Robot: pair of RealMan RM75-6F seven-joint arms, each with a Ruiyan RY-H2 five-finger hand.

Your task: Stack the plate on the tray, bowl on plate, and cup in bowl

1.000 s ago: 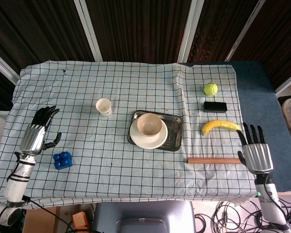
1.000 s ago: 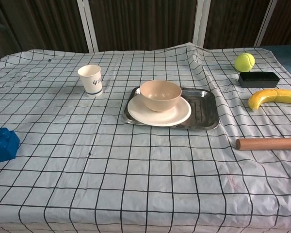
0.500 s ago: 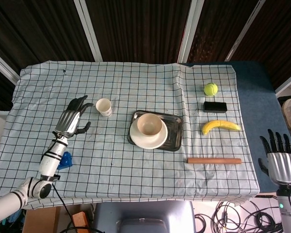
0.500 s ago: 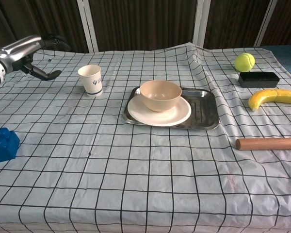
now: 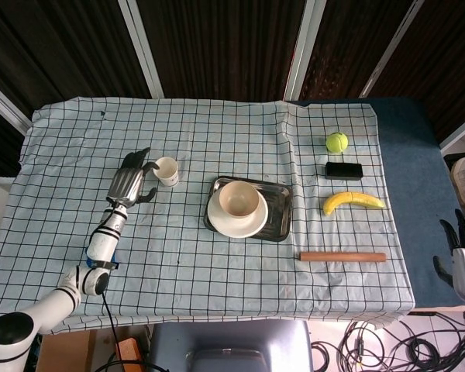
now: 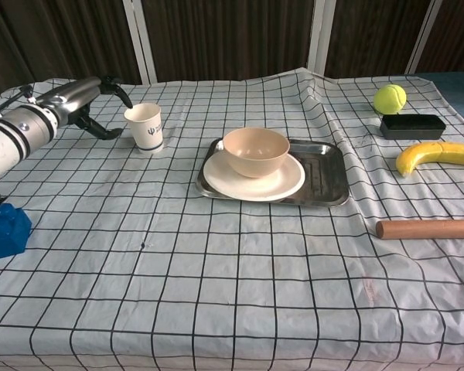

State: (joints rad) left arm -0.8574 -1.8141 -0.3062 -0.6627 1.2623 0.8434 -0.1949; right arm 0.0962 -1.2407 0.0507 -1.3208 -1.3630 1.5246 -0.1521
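Left hand (image 5: 134, 178) is hovering open-fingered just beside the cup (image 5: 167, 170), holding nothing; bowl (image 5: 239, 200) is sitting on plate (image 5: 225, 225) on tray (image 5: 277, 214).

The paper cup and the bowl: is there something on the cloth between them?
No. In the head view only bare checked cloth lies between the cup and the tray that carries the plate and bowl.

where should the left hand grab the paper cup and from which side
Grip the paper cup around its side wall, about mid-height, coming from the robot's left, where the left hand is already open right beside it. The cup stands upright with its mouth up and clear cloth around it, so a sideways wrap probably suits better than pinching the thin rim, and should keep it level for the bowl.
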